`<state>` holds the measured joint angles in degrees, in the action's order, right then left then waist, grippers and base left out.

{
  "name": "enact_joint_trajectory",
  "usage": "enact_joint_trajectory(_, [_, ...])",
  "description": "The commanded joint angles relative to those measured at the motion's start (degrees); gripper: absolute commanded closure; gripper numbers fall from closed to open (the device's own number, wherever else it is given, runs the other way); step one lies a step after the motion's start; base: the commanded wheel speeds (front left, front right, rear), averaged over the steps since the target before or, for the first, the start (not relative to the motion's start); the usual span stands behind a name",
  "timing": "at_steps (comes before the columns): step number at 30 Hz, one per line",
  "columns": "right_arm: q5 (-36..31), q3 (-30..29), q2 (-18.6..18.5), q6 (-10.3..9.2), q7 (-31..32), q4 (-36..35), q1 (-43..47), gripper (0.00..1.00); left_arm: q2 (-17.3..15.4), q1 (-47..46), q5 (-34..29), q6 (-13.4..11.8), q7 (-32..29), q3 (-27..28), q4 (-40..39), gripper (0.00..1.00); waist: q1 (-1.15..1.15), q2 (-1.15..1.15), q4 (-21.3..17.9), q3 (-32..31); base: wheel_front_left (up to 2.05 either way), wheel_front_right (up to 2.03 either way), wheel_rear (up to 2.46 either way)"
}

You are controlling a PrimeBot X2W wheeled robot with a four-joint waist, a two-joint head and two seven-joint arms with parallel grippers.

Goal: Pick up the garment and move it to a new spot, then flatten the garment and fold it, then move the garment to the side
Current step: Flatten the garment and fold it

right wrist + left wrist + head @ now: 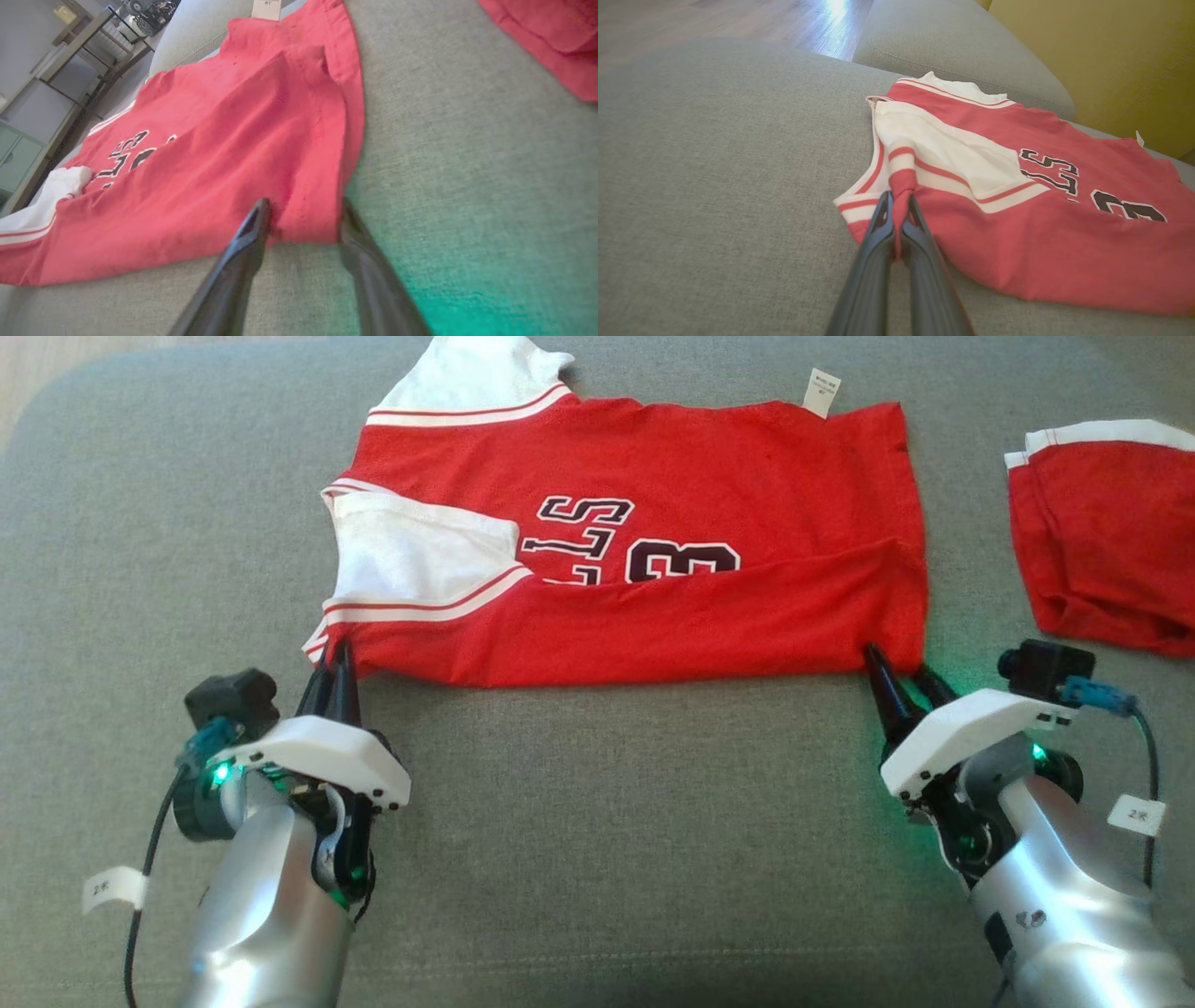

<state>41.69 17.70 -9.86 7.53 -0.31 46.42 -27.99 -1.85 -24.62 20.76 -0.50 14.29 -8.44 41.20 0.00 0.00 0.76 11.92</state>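
Jersey [700, 625]: soft, light, floppy. My L gripper [334, 661] pinches shoulder; R gripper [896, 665] apart astride hem corner, I'd grip there.

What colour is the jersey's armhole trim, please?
The trim is white with red stripes; best in left wrist view.

The left end effector [333, 661] has its two dark fingers pinched together on a corner of the garment [672, 457], silver forearm [266, 905] angled forward. The right end effector [896, 665] has its fingers spread apart, pointing forward and inward.
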Motion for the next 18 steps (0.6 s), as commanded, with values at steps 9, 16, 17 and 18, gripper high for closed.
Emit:
enact_joint_trajectory(9, [0.42, 7.5, -4.72, -0.04, -0.86, 0.66, -1.67, 1.0, -1.28, -0.93, -0.58, -0.22, 0.71, 1.69, -0.51, 1.0, 0.0, 0.0, 0.2, -2.15, 0.0, 0.0, 0.0])
enact_joint_trajectory(16, [1.67, 12.32, -9.32, -0.04, 2.64, -0.56, -1.09, 1.0, -2.44, 0.93, -1.54, 0.98, 0.71, 0.79, 2.05, 1.0, 0.0, 0.0, -0.16, -4.93, 0.0, 0.0, 0.0])
enact_joint_trajectory(17, [2.13, 13.04, -10.09, -0.04, 3.5, -1.11, -0.86, 1.0, -2.64, 1.26, -1.6, 1.24, 0.71, 0.57, 2.5, 1.0, 0.0, 0.0, -0.19, -5.41, 0.0, 0.0, 0.0])
enact_joint_trajectory(18, [2.6, 13.71, -10.93, -0.04, 4.32, -1.71, -0.62, 1.0, -2.83, 1.58, -1.61, 1.51, 0.71, 0.4, 2.86, 1.0, 0.0, 0.0, -0.19, -5.87, 0.0, 0.0, 0.0])
